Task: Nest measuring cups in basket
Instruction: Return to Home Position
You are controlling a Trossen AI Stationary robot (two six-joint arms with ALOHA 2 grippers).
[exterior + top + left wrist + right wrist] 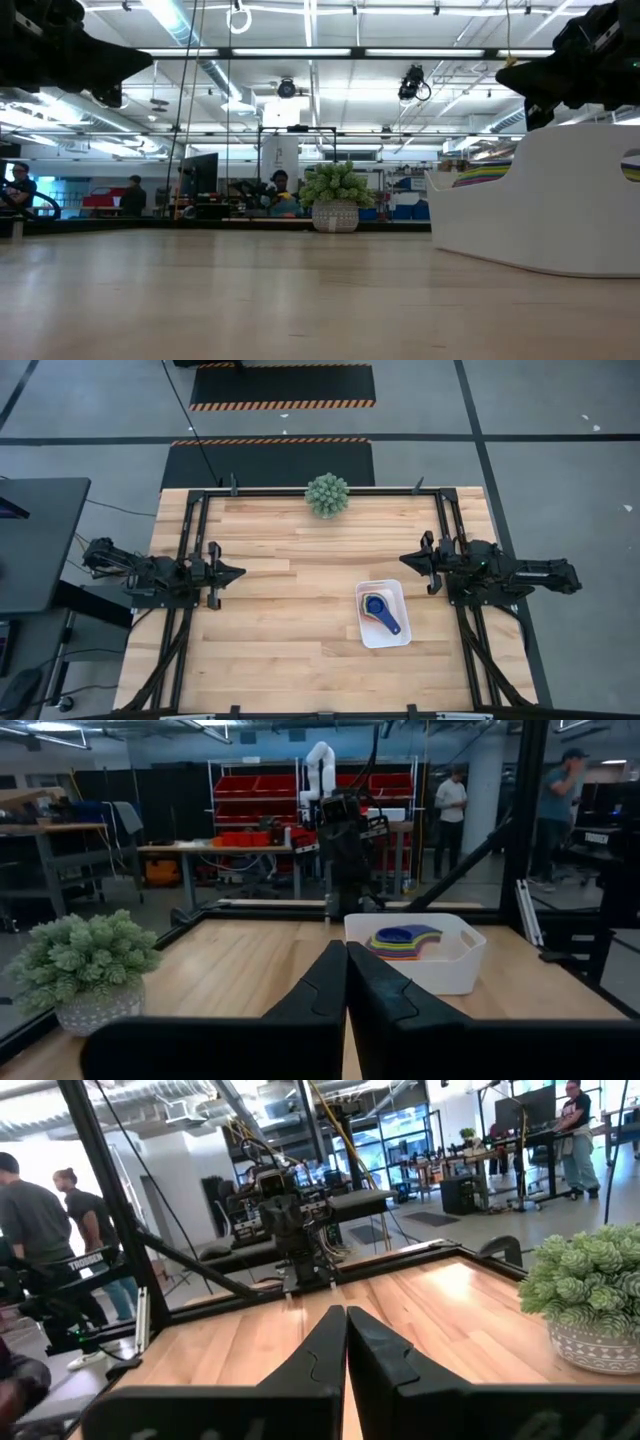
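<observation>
Nesting, seemingly, in basket (398,640): measuring cups (378,607); left gripper (239,571), right gripper (405,560) closed.

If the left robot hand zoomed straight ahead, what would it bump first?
Probably the right gripper, which faces the left gripper across the table. Whether it would first clip a corner of the basket, which sits lower, is unclear.

The table (270,630) is showing pale, smooth wooden planks with a soft sheen, and the basket (385,641) resting on it is looking like smooth, matt white plastic. Inside the basket, the measuring cups (378,607) are looking like smooth coloured plastic. Well apart from the basket, the plant (327,494) is sitting in a rough, textured pot (600,1345), its spiky leaves looking matt.
</observation>
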